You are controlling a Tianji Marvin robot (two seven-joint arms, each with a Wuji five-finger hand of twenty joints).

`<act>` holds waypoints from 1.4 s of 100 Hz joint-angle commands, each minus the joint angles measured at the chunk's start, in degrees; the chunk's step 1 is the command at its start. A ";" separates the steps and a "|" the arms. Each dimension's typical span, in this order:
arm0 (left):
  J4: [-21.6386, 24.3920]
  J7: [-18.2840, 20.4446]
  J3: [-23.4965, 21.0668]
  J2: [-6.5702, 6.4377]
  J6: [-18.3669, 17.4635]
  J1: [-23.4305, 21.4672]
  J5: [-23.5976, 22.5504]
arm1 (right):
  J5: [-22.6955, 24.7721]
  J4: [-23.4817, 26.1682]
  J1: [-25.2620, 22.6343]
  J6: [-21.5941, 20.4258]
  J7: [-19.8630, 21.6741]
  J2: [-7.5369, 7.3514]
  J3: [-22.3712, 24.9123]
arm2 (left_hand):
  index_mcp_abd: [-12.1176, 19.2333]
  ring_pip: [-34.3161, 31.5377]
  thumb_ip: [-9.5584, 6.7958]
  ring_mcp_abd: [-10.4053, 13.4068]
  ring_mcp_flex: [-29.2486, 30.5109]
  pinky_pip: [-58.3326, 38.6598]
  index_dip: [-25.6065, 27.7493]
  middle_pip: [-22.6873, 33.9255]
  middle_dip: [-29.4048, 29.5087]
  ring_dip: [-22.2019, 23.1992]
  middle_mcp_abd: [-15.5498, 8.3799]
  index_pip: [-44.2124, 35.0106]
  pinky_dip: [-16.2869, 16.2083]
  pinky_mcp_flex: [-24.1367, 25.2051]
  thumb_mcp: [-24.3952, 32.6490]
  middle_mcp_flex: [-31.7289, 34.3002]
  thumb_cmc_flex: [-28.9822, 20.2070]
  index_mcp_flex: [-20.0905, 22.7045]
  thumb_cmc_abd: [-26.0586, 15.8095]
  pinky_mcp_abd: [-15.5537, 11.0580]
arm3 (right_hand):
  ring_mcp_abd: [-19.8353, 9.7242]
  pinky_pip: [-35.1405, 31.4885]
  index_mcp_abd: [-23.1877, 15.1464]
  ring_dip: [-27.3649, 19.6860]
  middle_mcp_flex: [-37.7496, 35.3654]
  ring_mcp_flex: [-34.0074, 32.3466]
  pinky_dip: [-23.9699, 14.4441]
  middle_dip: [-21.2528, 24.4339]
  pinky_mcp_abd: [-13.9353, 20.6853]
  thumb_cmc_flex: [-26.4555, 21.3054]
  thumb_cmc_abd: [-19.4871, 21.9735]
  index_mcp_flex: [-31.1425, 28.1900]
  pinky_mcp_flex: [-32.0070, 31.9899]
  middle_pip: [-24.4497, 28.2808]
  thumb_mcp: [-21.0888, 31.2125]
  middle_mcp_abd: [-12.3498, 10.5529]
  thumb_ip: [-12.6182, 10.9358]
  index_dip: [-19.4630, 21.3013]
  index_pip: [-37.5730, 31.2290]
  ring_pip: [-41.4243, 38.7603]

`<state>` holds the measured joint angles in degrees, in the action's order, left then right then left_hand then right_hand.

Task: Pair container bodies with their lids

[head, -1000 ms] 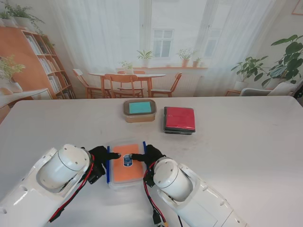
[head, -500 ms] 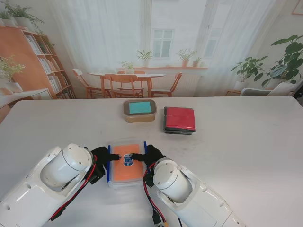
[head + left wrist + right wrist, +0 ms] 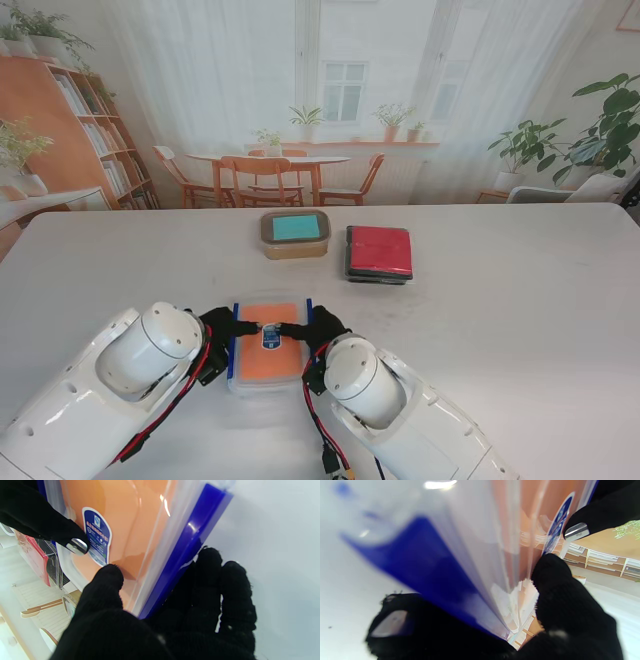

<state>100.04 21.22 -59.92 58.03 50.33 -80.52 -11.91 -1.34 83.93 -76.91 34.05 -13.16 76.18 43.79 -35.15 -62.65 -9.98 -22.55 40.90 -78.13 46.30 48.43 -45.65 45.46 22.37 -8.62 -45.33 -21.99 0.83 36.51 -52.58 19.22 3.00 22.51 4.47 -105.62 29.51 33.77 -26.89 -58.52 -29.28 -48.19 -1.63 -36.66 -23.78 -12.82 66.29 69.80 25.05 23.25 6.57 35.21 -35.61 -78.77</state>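
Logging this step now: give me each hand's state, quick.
Left hand: shut on the orange-lidded container, thumb on the lid, fingers at its blue side clip.
Right hand: shut on the same container from the opposite side.

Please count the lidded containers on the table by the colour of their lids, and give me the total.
Orange lid, with blue side clips: 1
Teal lid: 1
Red lid: 1
Total: 3 containers

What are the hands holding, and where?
Both hands, left hand and right hand, grip the clear orange-lidded container by its blue side clips, thumbs on the lid.
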 commanded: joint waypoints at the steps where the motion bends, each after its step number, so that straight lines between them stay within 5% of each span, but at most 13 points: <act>1: 0.55 1.20 1.48 2.00 -1.22 -0.80 1.08 | -0.83 0.05 -0.60 -0.55 1.74 1.25 -1.16 | 10.08 -1.81 -1.52 -1.27 2.04 -3.32 1.83 1.89 -0.88 1.10 -3.26 -1.71 -1.19 -1.09 1.84 0.51 -1.81 4.22 0.01 -0.88 | -7.27 -5.39 -6.11 2.05 -2.63 -5.62 -1.30 0.91 25.15 -15.98 -1.29 -0.86 3.06 2.67 15.19 -1.38 -3.15 1.85 -5.01 -10.71; 49: 2.38 4.56 -3.70 0.48 -4.51 -4.62 -4.04 | -3.80 -0.99 0.62 -1.08 0.61 2.48 -1.46 | 10.57 -0.18 -0.91 -2.16 1.55 -2.24 0.12 0.55 -0.01 0.45 -2.66 -0.87 -0.50 -0.41 1.26 0.60 -0.71 4.91 0.65 -0.04 | -5.52 -4.36 -6.24 1.76 -0.78 -4.34 -2.04 1.56 24.68 -15.37 -0.79 0.32 2.92 2.05 15.00 -0.85 -3.19 0.37 -3.62 -10.13; 60: 2.91 5.33 -5.00 0.22 -5.66 -5.69 -5.37 | -3.49 -1.34 1.05 -1.70 1.39 2.18 -1.74 | 10.46 0.00 -0.85 -2.22 1.51 -2.17 -0.19 0.54 0.03 0.38 -2.66 -0.82 -0.35 -0.45 1.27 0.60 -0.71 4.97 0.71 0.07 | -2.08 -3.11 -6.79 2.11 1.85 -2.18 -1.56 1.93 22.85 -10.37 3.96 1.43 2.64 0.22 7.04 -1.06 -7.56 -1.64 -1.27 -8.74; 70: 3.60 6.16 -6.49 -0.03 -6.46 -6.99 -6.07 | -4.13 -1.75 1.24 -2.48 1.37 2.22 -1.52 | 10.45 0.38 -0.76 -2.40 1.37 -2.01 -0.55 0.05 0.33 0.21 -2.58 -0.72 -0.14 -0.33 1.18 0.53 -0.55 4.95 0.77 0.20 | 0.84 -2.71 -7.01 2.46 2.68 -0.23 -0.44 2.94 20.83 -9.29 4.01 1.46 2.38 -1.31 3.10 -0.66 -8.18 -2.23 -0.04 -7.47; 84: 4.42 6.35 -8.62 -0.09 -7.24 -9.02 -7.06 | -4.87 -3.28 2.72 -3.35 1.71 2.61 -2.20 | 10.34 0.60 -0.73 -2.42 1.53 -2.03 -0.87 -0.10 0.46 0.09 -2.55 -0.67 0.01 -0.47 1.19 0.59 -0.54 4.95 0.81 0.32 | 1.02 -3.04 -6.96 2.60 2.20 -0.44 -0.27 3.13 20.95 -10.16 4.18 1.11 2.43 -1.43 2.41 -0.41 -8.45 -2.26 0.05 -7.56; 131: 4.42 6.58 -13.92 0.00 -10.32 -12.35 -10.61 | -10.03 -15.36 12.56 -11.50 1.81 7.43 -7.07 | 10.44 0.81 -0.79 -2.41 1.59 -2.07 -1.45 -0.40 0.77 -0.06 -2.54 -0.84 0.44 -0.50 1.25 0.86 -0.40 4.99 1.10 0.42 | 1.71 -3.66 -7.01 2.64 2.12 -0.25 -0.08 3.22 20.11 -11.14 4.30 0.17 2.37 -1.13 3.83 -0.07 -9.24 -2.15 -0.52 -7.49; 140: 4.35 6.83 -14.95 -0.02 -10.97 -12.85 -11.08 | -10.92 -17.90 14.41 -13.10 2.10 8.43 -7.86 | 10.45 0.83 -0.80 -2.43 1.60 -2.06 -1.51 -0.47 0.82 -0.08 -2.54 -0.86 0.52 -0.45 1.30 0.83 -0.48 4.94 1.15 0.39 | 2.77 -2.58 -7.14 2.68 2.48 1.08 0.90 3.55 17.61 -10.81 3.93 0.39 1.98 -1.52 4.77 -0.05 -9.00 -2.80 -0.80 -6.62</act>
<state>104.18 27.40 -74.85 57.72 40.03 -92.64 -23.11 -11.68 65.90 -64.17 21.83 -12.36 83.00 36.09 -33.65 -62.53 -9.96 -22.55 41.51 -78.27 45.86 48.27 -45.36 45.49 22.21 -8.28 -45.19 -22.34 0.83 36.62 -52.51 20.01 3.11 22.57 5.08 -105.20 24.12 36.40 -25.14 -57.49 -29.33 -45.96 -2.13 -39.63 -23.96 -13.07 66.20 68.32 21.07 24.52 3.44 33.66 -35.47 -82.90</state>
